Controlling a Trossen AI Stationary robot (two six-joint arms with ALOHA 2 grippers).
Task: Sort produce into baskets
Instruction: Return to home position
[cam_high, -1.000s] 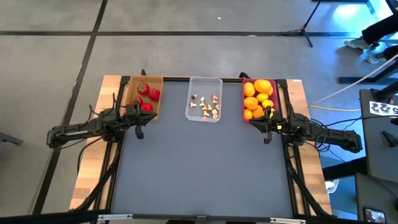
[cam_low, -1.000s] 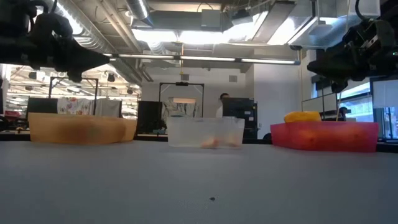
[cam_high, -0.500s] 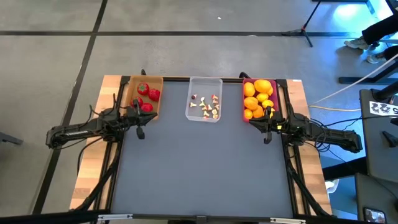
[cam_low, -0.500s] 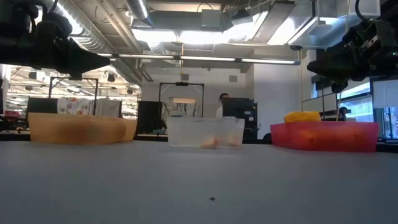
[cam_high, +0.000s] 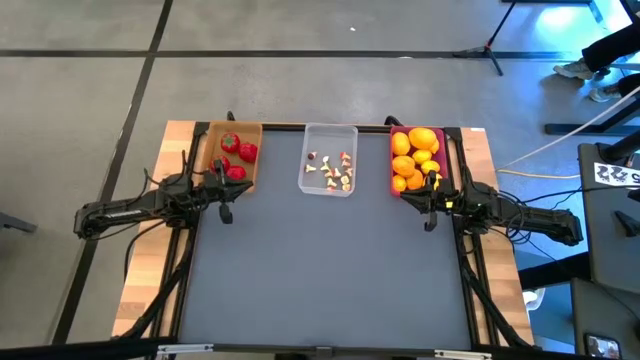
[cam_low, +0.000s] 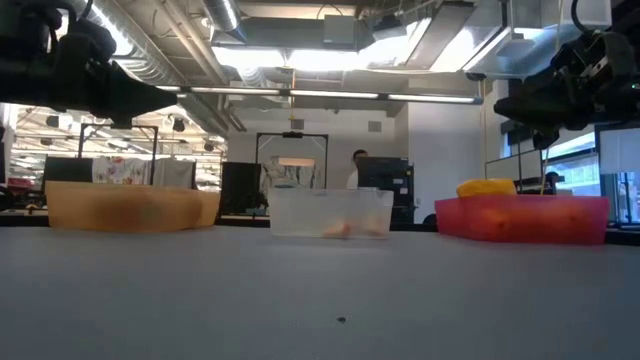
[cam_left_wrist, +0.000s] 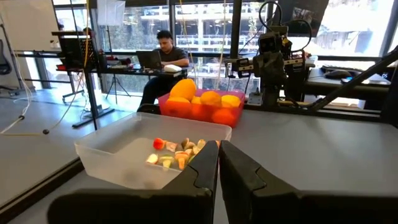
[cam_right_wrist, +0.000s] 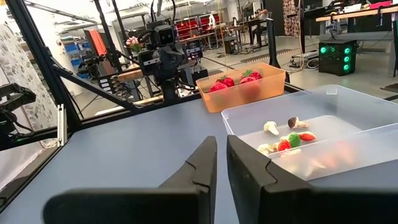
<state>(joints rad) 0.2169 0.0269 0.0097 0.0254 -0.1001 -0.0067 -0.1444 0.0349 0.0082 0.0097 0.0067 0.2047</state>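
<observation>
Three baskets stand in a row at the table's far edge. The tan-brown basket (cam_high: 233, 152) holds red tomatoes (cam_high: 240, 153). The clear basket (cam_high: 328, 172) holds small mushroom-like bits (cam_high: 336, 173). The magenta basket (cam_high: 418, 160) holds orange and yellow fruits (cam_high: 415, 156). My left gripper (cam_high: 225, 200) is shut and empty, just near of the tan basket. My right gripper (cam_high: 430, 206) is shut and empty, just near of the magenta basket. Both hover above the table.
The grey table top (cam_high: 325, 270) stretches bare from the baskets to the near edge. Wooden strips (cam_high: 150, 260) run along both sides. A person sits at a desk beyond the table (cam_left_wrist: 163, 46). Another person's feet (cam_high: 590, 60) show on the floor at the far right.
</observation>
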